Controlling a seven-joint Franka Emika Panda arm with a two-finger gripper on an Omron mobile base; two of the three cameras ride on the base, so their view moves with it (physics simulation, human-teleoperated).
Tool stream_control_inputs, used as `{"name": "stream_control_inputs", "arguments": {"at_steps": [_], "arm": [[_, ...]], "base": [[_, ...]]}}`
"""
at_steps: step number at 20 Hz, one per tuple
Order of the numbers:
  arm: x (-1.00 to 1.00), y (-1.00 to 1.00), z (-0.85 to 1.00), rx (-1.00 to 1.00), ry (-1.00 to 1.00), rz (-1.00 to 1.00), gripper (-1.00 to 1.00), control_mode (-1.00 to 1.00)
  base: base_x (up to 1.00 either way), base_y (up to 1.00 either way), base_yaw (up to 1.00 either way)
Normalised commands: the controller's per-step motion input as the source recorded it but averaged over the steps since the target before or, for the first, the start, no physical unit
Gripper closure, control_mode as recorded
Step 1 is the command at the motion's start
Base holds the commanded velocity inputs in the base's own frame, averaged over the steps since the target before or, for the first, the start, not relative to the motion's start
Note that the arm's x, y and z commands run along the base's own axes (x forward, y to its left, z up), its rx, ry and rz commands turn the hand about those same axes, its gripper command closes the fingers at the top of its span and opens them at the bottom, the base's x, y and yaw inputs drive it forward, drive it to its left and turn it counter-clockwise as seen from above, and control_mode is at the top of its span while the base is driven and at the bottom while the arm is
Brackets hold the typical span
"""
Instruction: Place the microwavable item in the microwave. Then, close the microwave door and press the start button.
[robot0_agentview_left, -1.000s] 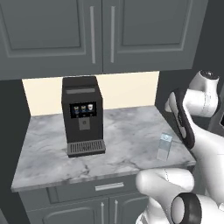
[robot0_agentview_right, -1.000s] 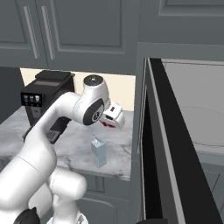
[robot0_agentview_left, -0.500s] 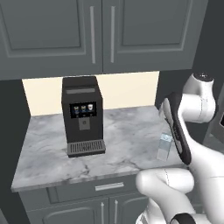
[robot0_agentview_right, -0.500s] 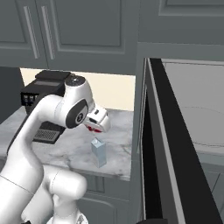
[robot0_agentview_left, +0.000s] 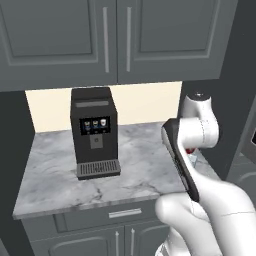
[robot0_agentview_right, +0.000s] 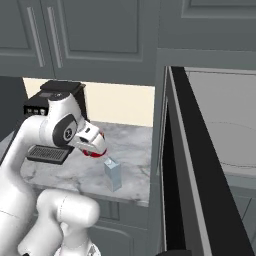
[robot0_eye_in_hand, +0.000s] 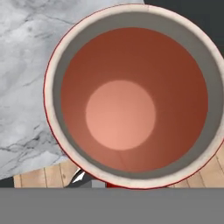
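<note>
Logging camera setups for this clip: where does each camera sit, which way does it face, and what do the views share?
Left base view: behind the arm's left, looking forward and down at the counter and coffee machine; the arm rises lower right.
Right base view: behind its right, facing the counter, carton and open microwave door; the arm rises lower left, gripper shut on the red cup.
Hand view: on the hand, looking down into the cup.
Shared: both base views show counter, coffee machine, arm.

A red cup (robot0_eye_in_hand: 131, 105) opens toward the camera, pale-rimmed, over the marble surface (robot0_eye_in_hand: 26, 57) and a strip of wooden floor (robot0_eye_in_hand: 39, 177).
</note>
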Motion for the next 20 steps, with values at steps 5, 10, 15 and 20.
{"name": "stream_control_inputs", "arguments": {"at_steps": [5,10,15,20], "arm": [[-0.19,0.25,-0.06,-0.02,0.00,0.03,1.00,1.00],[0.00,0.00,0.00,0.00,0.00,0.00,1.00,1.00],[0.00,0.00,0.00,0.00,0.00,0.00,1.00,1.00],[0.00,0.00,0.00,0.00,0.00,0.00,1.00,1.00]], "base": [[-0.16,0.04,0.00],[-1.00,0.06,0.00],[-1.00,0.00,-0.07],[-1.00,-0.23,-0.38]]}}
